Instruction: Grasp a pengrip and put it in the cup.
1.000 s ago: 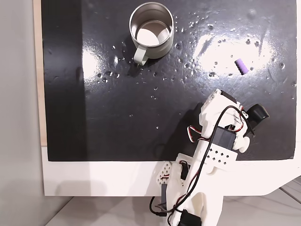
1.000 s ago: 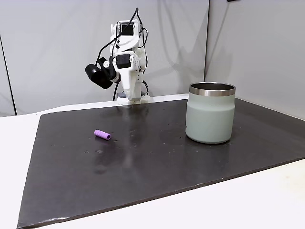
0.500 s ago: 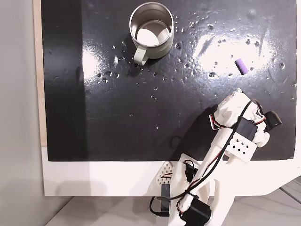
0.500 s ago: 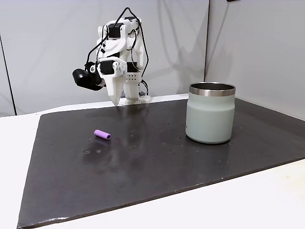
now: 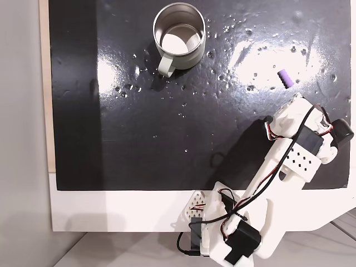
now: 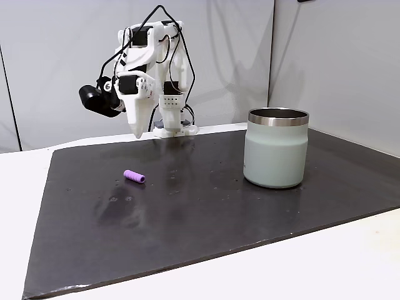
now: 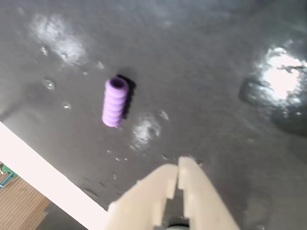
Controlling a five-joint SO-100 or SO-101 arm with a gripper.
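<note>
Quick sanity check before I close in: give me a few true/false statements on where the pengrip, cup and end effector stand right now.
1. The pengrip lies on the dark mat, outside the cup. True.
2. The end effector is clamped on the pengrip. False: its fingertips meet on nothing, apart from the pengrip.
3. The cup is tipped over. False: it stands upright.
4. The cup's handle points toward the arm's base side in the top-down fixed view. True.

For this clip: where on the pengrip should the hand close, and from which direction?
Across the middle of the pengrip, coming down from above. It lies flat on the black mat, a short ribbed tube with free space on both long sides, so fingers should straddle its width. The hand is shut and must open first.
</note>
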